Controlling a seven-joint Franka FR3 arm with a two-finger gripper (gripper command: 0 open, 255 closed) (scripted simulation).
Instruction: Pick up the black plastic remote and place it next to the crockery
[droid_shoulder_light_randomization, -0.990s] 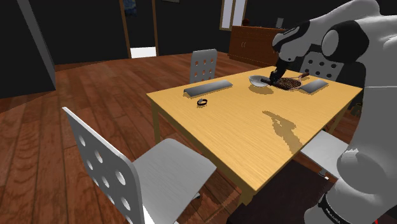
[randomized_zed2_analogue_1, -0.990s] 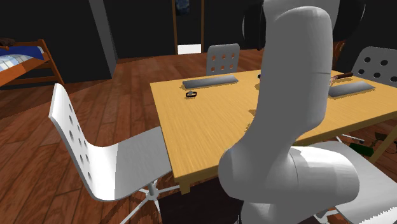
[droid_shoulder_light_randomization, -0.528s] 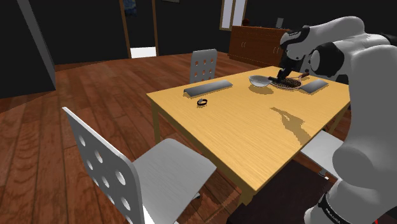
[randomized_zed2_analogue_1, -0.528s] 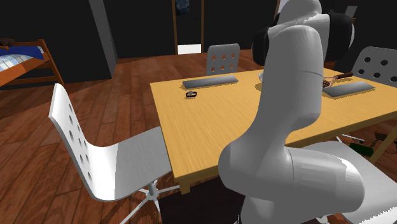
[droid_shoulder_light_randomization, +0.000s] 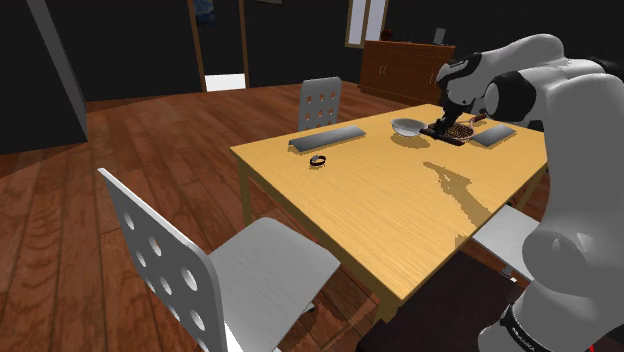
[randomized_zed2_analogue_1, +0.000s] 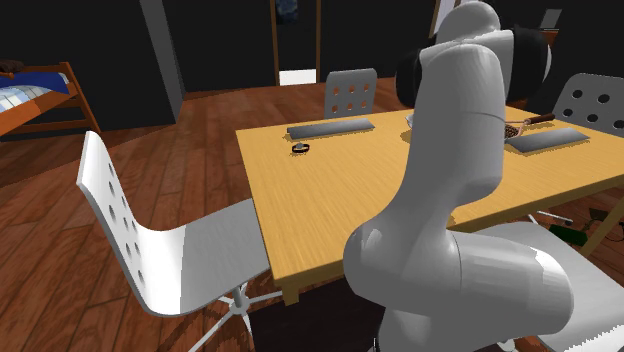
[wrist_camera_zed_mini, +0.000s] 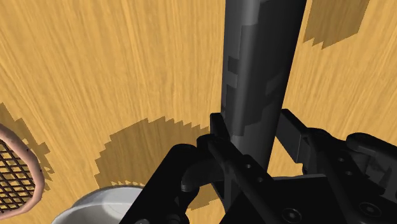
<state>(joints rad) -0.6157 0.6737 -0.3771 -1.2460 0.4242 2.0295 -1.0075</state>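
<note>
Remote (wrist_camera_zed_mini: 259, 70), long and dark, is clamped between the two black fingers of your gripper (wrist_camera_zed_mini: 254, 139). In the wrist view it runs straight out past the fingertips, held above the wooden table (wrist_camera_zed_mini: 127, 70). Close beside the gripper you can see the rim of a pale bowl (wrist_camera_zed_mini: 105, 202) and its round shadow, and a little further off the edge of a round mesh strainer (wrist_camera_zed_mini: 16, 168). In the shoulder view your gripper (droid_shoulder_light_randomization: 441, 127) hangs over the far part of the table (droid_shoulder_light_randomization: 380, 200), close to both the bowl (droid_shoulder_light_randomization: 406, 126) and the strainer (droid_shoulder_light_randomization: 460, 131). A grey placemat (droid_shoulder_light_randomization: 492, 136) lies just beyond the strainer. A second placemat (droid_shoulder_light_randomization: 327, 137) lies well apart toward that view's left, with a small dark ring (droid_shoulder_light_randomization: 318, 160) near it.
</note>
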